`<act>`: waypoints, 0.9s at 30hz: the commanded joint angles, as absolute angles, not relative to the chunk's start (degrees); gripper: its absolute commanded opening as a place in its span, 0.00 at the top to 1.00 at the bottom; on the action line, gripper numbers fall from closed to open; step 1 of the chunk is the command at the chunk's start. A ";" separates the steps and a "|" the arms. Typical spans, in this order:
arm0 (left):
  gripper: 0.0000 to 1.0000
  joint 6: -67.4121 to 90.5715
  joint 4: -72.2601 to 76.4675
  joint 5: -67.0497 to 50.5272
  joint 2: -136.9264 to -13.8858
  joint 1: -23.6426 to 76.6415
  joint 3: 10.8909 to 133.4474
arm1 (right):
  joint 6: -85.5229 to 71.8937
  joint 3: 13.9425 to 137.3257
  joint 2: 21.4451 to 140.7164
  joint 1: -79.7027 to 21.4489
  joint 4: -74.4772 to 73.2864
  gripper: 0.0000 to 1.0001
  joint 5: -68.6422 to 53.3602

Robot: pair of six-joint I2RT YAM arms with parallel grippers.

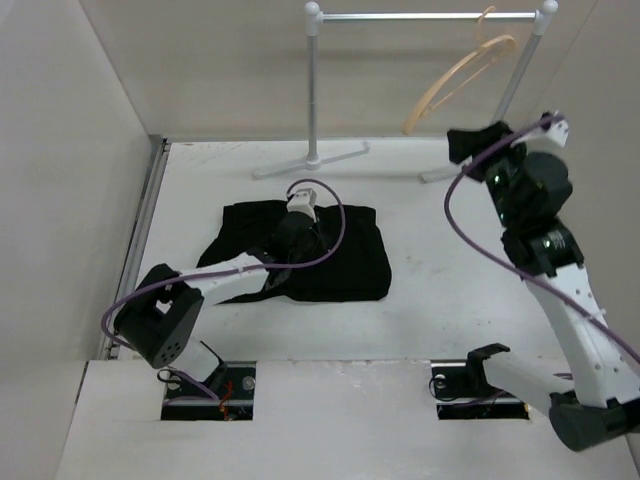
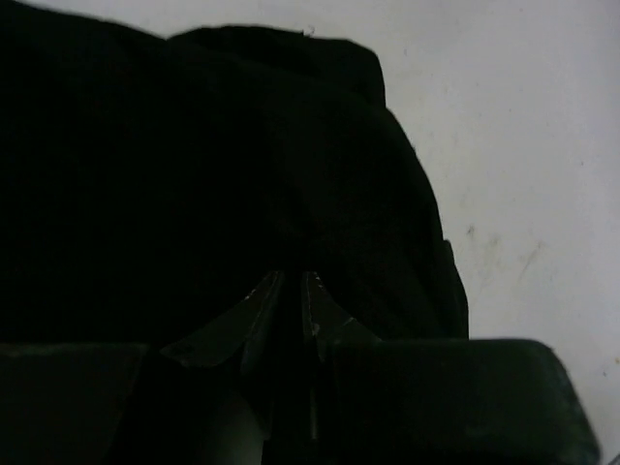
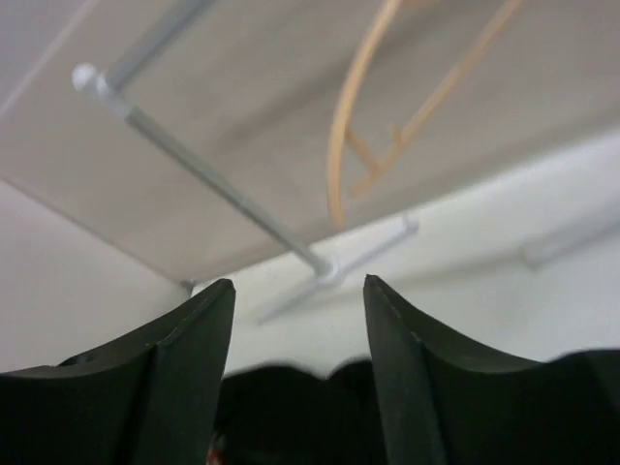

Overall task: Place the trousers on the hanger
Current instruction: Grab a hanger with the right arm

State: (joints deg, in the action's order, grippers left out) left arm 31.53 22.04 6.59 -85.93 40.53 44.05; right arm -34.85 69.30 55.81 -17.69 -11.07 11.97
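Left fingers (image 2: 260, 312) hover over the trousers (image 1: 350, 260); right fingers (image 3: 194, 358) spread wide, empty, near the hanger (image 3: 333, 155).

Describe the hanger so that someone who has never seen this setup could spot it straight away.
Find the white metal rail at the far edge of the table. The hanger hangs tilted from its bar, near the right end. It is the only tan wooden thing, a slim curved bow, unlike the black trousers lying on the table.
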 commanded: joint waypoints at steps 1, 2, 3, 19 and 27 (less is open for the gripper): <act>0.87 35.33 26.72 8.43 -77.71 41.26 41.67 | -32.16 79.86 65.80 -12.19 -7.39 0.27 0.81; 0.86 35.42 26.63 9.05 -75.61 41.44 40.27 | -33.39 82.94 69.14 -10.52 -7.38 0.22 -1.38; 0.85 35.51 26.54 9.40 -73.41 41.35 39.04 | -34.44 85.75 72.48 -9.02 -7.38 0.19 -3.41; 0.64 35.59 25.58 8.79 -59.59 42.84 25.75 | -39.11 103.71 98.08 -5.93 -1.23 0.25 -12.39; 0.54 35.42 25.58 8.44 -59.50 43.29 25.31 | -39.64 104.50 101.16 -5.84 3.68 0.75 -12.04</act>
